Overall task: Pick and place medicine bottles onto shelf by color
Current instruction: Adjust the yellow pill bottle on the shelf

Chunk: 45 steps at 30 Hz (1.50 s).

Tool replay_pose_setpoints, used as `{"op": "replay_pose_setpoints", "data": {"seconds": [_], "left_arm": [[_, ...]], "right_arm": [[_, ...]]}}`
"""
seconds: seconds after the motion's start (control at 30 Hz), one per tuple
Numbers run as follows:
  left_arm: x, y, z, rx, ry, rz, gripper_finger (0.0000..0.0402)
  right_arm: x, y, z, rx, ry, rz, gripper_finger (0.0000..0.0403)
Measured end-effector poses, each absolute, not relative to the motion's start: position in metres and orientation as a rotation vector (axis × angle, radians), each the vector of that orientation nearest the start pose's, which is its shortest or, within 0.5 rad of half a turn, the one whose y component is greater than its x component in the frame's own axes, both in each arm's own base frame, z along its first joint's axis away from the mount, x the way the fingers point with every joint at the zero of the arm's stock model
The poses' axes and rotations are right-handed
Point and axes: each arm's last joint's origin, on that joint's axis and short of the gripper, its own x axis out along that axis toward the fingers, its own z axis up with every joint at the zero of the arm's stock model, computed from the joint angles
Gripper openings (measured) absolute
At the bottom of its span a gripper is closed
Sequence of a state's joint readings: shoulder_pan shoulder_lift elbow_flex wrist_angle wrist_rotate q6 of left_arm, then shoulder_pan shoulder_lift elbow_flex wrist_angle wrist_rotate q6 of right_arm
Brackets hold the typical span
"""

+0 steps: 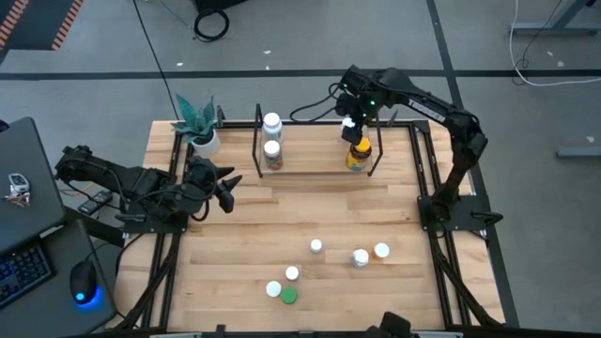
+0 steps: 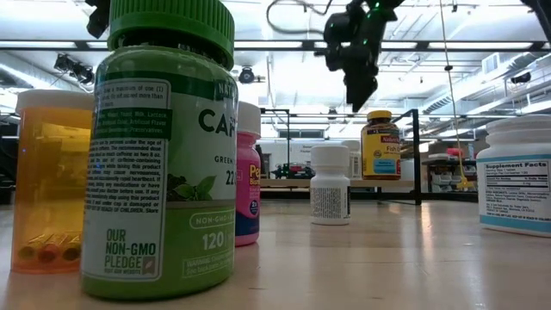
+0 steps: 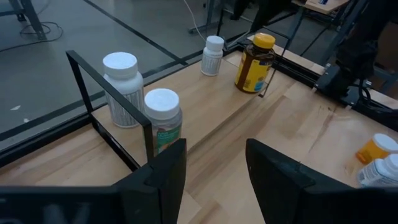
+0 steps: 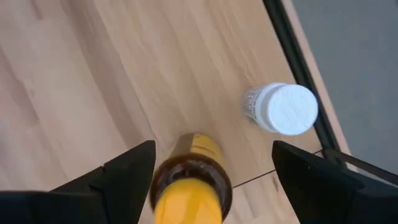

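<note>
The shelf (image 1: 315, 167) stands at the table's far middle. Two white-capped bottles (image 1: 272, 123) (image 1: 272, 150) stand on its left end, and they also show in the left wrist view (image 3: 121, 87) (image 3: 163, 118). The dark amber bottle with a yellow cap (image 1: 357, 157) stands upright on its right end. A small white bottle (image 4: 283, 109) stands just behind it. My right gripper (image 1: 355, 133) is open above the amber bottle (image 4: 191, 186), one finger on either side of it, apart from it. My left gripper (image 1: 223, 184) is open and empty left of the shelf.
Several loose bottles stand near the table's front: white-capped ones (image 1: 316, 246) (image 1: 361, 257) (image 1: 381, 250) and a green-capped one (image 1: 288, 296), which is large in the low view (image 2: 159, 146). A potted plant (image 1: 197, 122) stands at the far left corner.
</note>
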<state>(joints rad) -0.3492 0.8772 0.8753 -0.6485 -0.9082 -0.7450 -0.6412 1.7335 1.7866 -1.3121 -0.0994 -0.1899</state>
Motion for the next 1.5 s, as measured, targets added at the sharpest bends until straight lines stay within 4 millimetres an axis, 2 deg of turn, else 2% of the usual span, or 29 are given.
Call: {"op": "replay_pose_setpoints", "data": {"seconds": [0.13, 0.23, 0.4, 0.63, 0.87, 1.0, 1.23, 1.5], "left_arm": [[0.163, -0.035, 0.314, -0.329, 0.310, 0.677, 0.0174], [0.163, -0.035, 0.314, -0.330, 0.311, 0.676, 0.0174], [0.163, -0.035, 0.314, -0.329, 0.311, 0.677, 0.0174], [0.163, -0.035, 0.314, -0.329, 0.310, 0.678, 0.0174], [0.163, -0.035, 0.314, -0.329, 0.310, 0.678, 0.0174], [0.163, -0.035, 0.314, -0.329, 0.310, 0.677, 0.0174], [0.162, -0.035, 0.314, -0.326, 0.315, 0.678, 0.0174], [0.162, -0.035, 0.313, -0.321, 0.321, 0.680, 0.0174]], "right_arm": [[0.257, -0.186, 0.365, 0.269, 1.153, -0.362, 0.0327], [0.245, -0.177, 0.367, 0.257, 1.121, -0.366, 0.0327], [0.228, -0.164, 0.344, 0.264, 1.117, -0.366, 0.0327], [0.217, -0.151, 0.315, 0.254, 1.121, -0.349, 0.0327], [0.219, -0.153, 0.296, 0.212, 1.126, -0.323, 0.0320], [0.220, -0.155, 0.289, 0.203, 1.109, -0.328, 0.0288], [0.222, -0.156, 0.290, 0.198, 1.086, -0.332, 0.0231], [0.228, -0.157, 0.292, 0.225, 1.013, -0.347, 0.0250]]}}
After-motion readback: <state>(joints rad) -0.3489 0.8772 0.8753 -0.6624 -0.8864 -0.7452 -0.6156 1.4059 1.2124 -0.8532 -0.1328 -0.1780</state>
